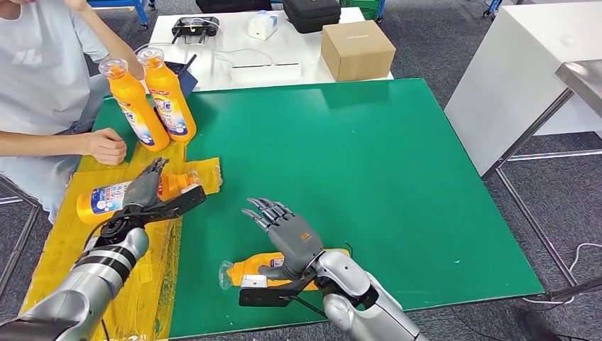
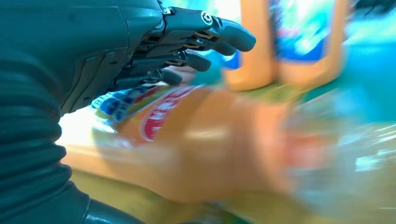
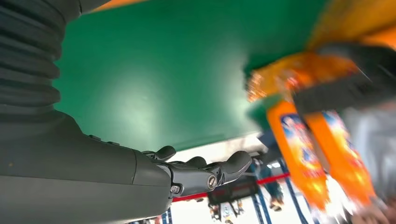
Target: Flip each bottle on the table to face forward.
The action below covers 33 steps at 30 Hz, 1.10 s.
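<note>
Left hand [image 1: 145, 186] laid over a lying bottle [image 1: 106, 197] on the yellow sheet [image 1: 57, 249], fingers [image 2: 205, 39] stretched across it, right hand [image 1: 284, 229] raised above a second lying bottle [image 1: 248, 270], fingers apart, nothing held, two bottles [image 1: 152, 99] stood upright by a person's hand [image 1: 106, 145].
</note>
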Motion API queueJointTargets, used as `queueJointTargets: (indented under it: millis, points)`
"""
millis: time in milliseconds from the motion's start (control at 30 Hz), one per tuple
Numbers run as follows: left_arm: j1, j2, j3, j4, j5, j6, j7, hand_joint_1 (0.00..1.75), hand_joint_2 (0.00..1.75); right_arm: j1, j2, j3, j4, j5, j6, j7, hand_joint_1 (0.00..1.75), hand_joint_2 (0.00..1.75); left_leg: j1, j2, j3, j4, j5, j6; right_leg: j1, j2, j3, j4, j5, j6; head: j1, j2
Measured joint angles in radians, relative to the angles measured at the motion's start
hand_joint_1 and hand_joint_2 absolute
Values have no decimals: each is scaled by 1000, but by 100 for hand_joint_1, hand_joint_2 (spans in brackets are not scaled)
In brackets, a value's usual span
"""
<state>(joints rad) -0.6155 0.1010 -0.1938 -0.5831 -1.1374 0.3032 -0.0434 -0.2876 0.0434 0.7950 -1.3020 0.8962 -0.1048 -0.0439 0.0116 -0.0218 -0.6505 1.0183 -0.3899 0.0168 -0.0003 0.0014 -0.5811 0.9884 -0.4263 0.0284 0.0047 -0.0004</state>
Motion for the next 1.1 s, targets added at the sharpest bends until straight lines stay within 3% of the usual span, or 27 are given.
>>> queueJointTargets:
  millis: [267, 533, 767, 1100]
  points:
    - [196, -35, 38, -396, 196, 84, -104, 0, 175, 30, -41, 22, 42, 42, 2, 14, 0, 175, -1, 0, -4, 0, 0, 0, -1, 0, -5, 0, 0, 0, 0, 0]
    - [313, -57, 54, -649, 277, 138, -171, 0, 175, 51, -63, 30, 56, 58, -2, 21, 0, 175, 0, 1, -5, 0, 0, 0, 0, 0, -5, 0, 0, 0, 0, 0]
    - [376, -72, 55, -774, 319, 152, -192, 0, 175, 60, -82, 32, 66, 81, -3, 34, 0, 175, 0, 0, -5, 0, 0, 0, 0, 0, -5, 0, 0, 0, 0, 0]
    - [405, -81, 58, -823, 352, 152, -202, 0, 175, 60, -98, 34, 79, 111, -3, 64, 0, 175, 0, 0, -5, 0, 0, 0, 0, 0, -5, 0, 0, 0, 0, 0]
